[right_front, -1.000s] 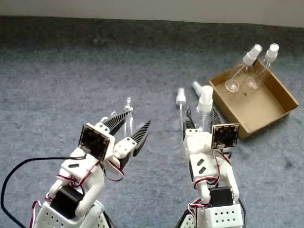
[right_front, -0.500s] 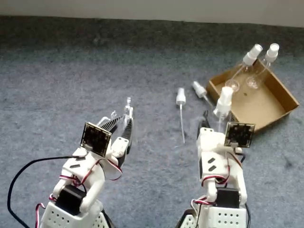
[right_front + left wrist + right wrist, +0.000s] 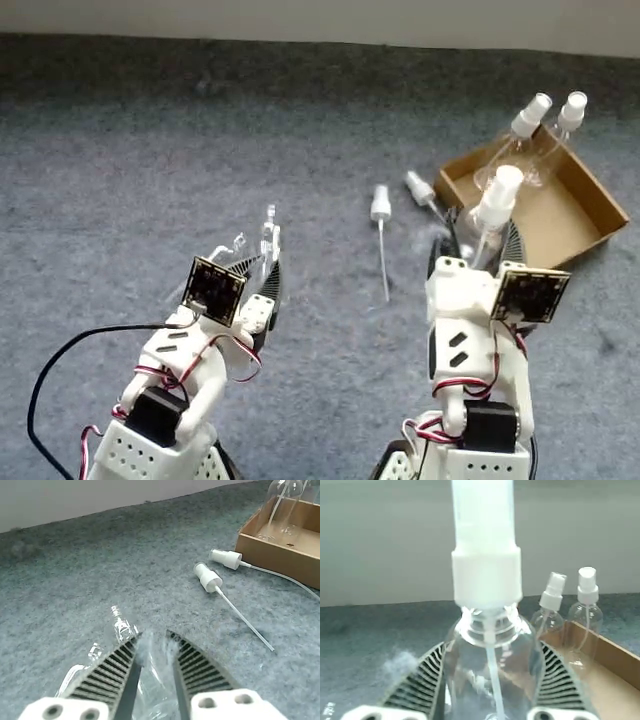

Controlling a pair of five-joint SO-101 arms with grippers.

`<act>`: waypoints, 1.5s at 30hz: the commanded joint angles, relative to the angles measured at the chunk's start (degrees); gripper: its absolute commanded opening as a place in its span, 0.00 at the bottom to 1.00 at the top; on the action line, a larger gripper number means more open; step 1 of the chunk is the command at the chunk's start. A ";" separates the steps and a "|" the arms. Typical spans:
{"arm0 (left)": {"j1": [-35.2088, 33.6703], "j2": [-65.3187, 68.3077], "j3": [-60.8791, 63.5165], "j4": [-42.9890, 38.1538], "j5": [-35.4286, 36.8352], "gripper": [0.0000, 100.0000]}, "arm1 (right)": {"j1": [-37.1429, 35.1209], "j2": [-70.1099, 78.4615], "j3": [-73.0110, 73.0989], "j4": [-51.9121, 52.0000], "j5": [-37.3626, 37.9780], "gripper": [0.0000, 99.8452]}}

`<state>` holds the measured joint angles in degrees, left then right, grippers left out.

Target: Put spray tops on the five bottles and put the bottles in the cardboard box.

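With your right gripper (image 3: 479, 240) clamped on the capped bottle (image 3: 494, 207) at the box's (image 3: 598, 190) near left edge, lift it upright clear of the rim before releasing, while your left gripper (image 3: 152, 637) is shut above the bare bottle (image 3: 123, 628) on the carpet (image 3: 150, 150).

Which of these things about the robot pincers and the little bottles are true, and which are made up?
1. The right pincer grips a capped bottle. True.
2. Four bottles are in the cardboard box. False: two bottles lean in it, both with spray tops on.
3. Two loose spray tops lie on the carpet between the arms. True.
4. The clear bottle at the left pincer has a spray top on. False: its neck is bare.
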<state>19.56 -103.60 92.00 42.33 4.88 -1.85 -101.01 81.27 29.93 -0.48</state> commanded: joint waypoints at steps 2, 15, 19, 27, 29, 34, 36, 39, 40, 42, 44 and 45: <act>4.53 -0.66 2.07 -0.18 -0.44 0.04 | -6.81 -0.31 -4.09 -0.31 -0.70 0.14; 17.54 -0.48 5.05 -23.47 -0.44 0.04 | -10.33 17.63 -16.13 -3.47 -5.54 0.14; 17.63 -0.48 5.05 -26.73 -0.44 0.04 | -14.55 21.23 -19.82 -3.47 -8.88 0.14; 17.63 -0.48 5.05 -24.79 -0.35 0.04 | -24.92 29.23 -26.68 -3.47 -8.35 0.14; 17.98 -0.48 5.05 -24.79 -0.26 0.04 | -26.68 31.69 -28.26 -3.47 -8.44 0.14; 22.64 -0.22 5.05 -24.62 -0.26 0.04 | -32.66 34.95 -30.02 -3.47 -8.44 0.14; 23.08 -0.22 5.05 -24.62 -0.35 0.04 | -34.33 35.03 -30.02 -3.47 -8.35 0.14; 22.99 -0.22 5.05 -24.53 -0.35 0.04 | -35.65 34.95 -30.02 -3.47 -8.35 0.14; 22.99 -0.22 5.05 -24.53 -0.35 0.04 | -36.26 34.95 -30.02 -3.47 -8.35 0.14; 22.81 -0.22 5.05 -24.53 -0.35 0.04 | -37.85 34.95 -30.02 -3.47 -8.35 0.14; 20.88 -0.22 5.05 -24.53 -0.44 0.04 | -39.43 34.95 -29.93 -3.38 -8.35 0.14; 19.21 -0.22 5.05 -24.53 -0.44 0.04 | -40.13 34.95 -29.93 -3.03 -8.35 0.14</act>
<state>41.54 -103.52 95.87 17.71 4.88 -39.65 -66.11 55.34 28.18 -8.48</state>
